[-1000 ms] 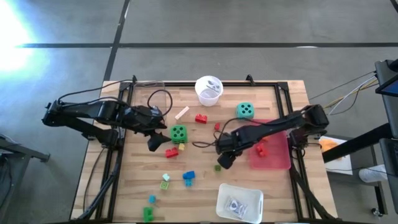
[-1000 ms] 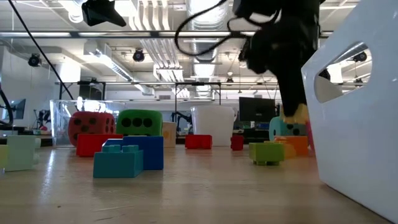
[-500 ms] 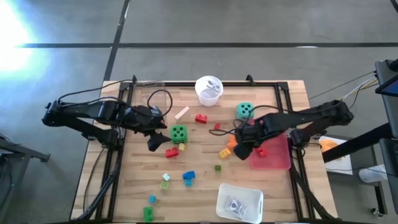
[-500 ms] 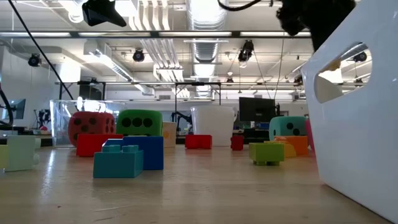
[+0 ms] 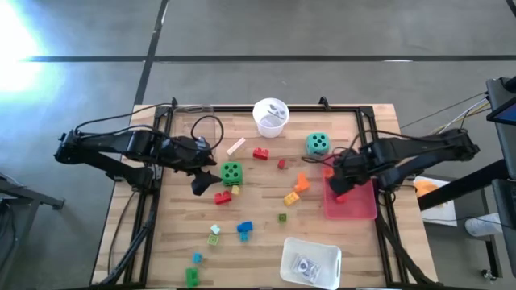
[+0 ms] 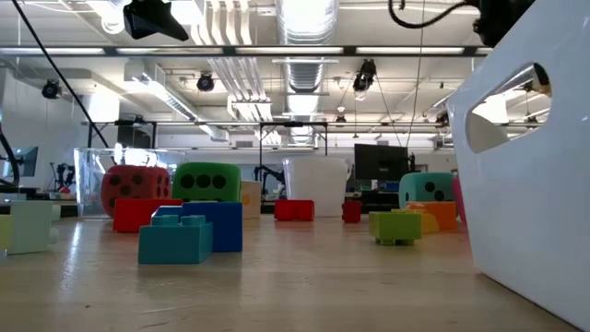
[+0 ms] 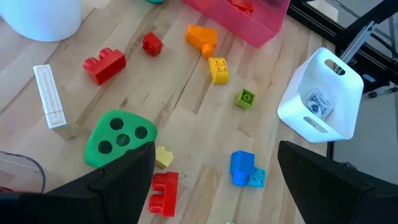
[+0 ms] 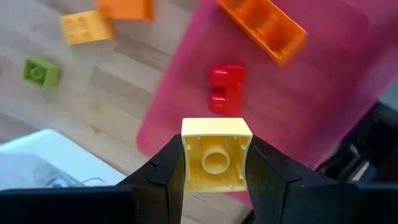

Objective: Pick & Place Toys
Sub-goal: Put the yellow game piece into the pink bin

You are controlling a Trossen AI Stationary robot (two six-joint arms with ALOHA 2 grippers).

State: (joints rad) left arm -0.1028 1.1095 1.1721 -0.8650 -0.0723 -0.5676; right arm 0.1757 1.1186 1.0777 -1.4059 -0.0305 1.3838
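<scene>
My right gripper (image 5: 342, 184) hangs over the pink tray (image 5: 363, 208) at the table's right, shut on a pale yellow brick (image 8: 216, 160). A red brick (image 8: 226, 87) and an orange brick (image 8: 267, 28) lie in that tray. My left gripper (image 7: 214, 186) stands open above the table's left half, just left of the green die (image 5: 232, 171), with nothing between its fingers. The teal die (image 5: 318, 143) and several loose bricks, among them red (image 5: 260, 153), orange (image 5: 301, 182), yellow (image 5: 291, 197) and blue (image 5: 244, 229), rest on the wood. My right gripper pinches the pale yellow brick by two opposite side walls (image 8: 186, 158) between its two fingers (image 8: 165, 171). The fingers point straight down. The brick's hollow underside faces the wrist camera. It hangs clear above the pink tray.
A white round cup (image 5: 271, 115) stands at the far middle and a white rectangular tray (image 5: 310, 259) at the near edge. A pale flat block (image 5: 235, 146) lies near the cup. A black frame (image 5: 367, 121) runs around the tabletop.
My right gripper has risen and gone from the table's middle toward its right edge, rolling about its own axis, and now hangs over the pink tray. The yellow brick has stayed between its fingers and has gone up from just above the wood with it.
</scene>
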